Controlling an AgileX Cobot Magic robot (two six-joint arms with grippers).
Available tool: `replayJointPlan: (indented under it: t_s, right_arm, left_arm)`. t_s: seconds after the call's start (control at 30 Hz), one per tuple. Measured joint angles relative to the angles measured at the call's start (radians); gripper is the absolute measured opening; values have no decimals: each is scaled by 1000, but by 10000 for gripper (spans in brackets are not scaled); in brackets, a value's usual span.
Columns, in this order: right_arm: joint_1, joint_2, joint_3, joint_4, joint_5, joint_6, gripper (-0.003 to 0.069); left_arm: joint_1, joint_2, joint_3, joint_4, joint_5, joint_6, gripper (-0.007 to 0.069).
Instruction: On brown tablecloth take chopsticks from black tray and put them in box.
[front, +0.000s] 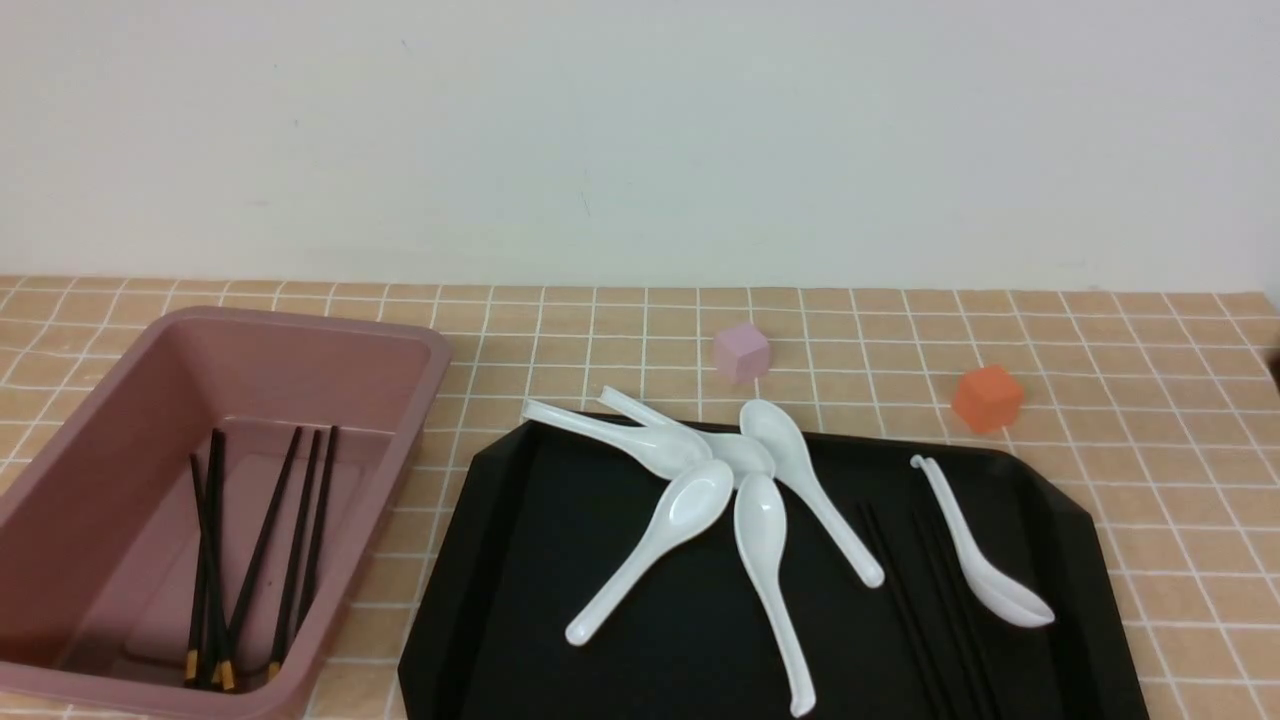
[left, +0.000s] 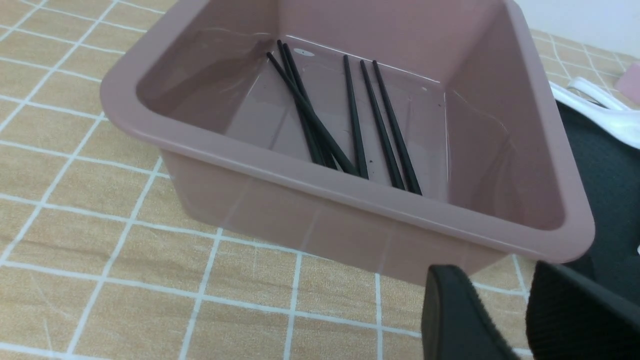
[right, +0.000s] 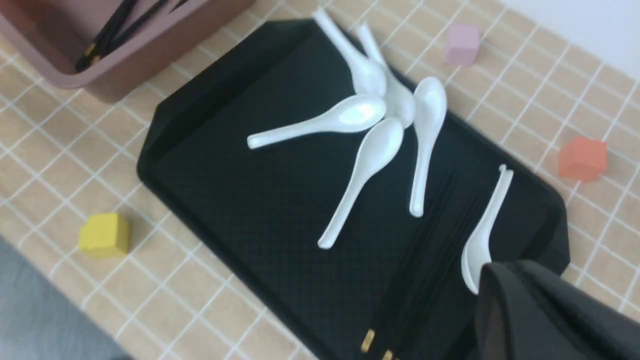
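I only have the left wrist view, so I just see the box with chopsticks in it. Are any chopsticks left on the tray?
Observer: Yes, chopsticks lie on the tray, on its right part, beside a lone spoon.
Operator: What about the right gripper?
Observer: The right gripper is shut high up, off to the right of the tray, with nothing visible in it.
Operator: Anything loose nearby?
Observer: A yellow cube sits on the cloth beside the tray, apart from it.
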Motion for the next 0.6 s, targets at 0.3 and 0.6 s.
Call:
replayJointPlan:
  t_s: [0.3,0.6]
  right_arm:
    - [0,-302,598,-6,-545,3,1]
    - [0,-338,855,-9,-836,3,7]
  left_arm:
    - [0,0,0,0,0,0,238]
    - [0,0,0,0,0,0,238]
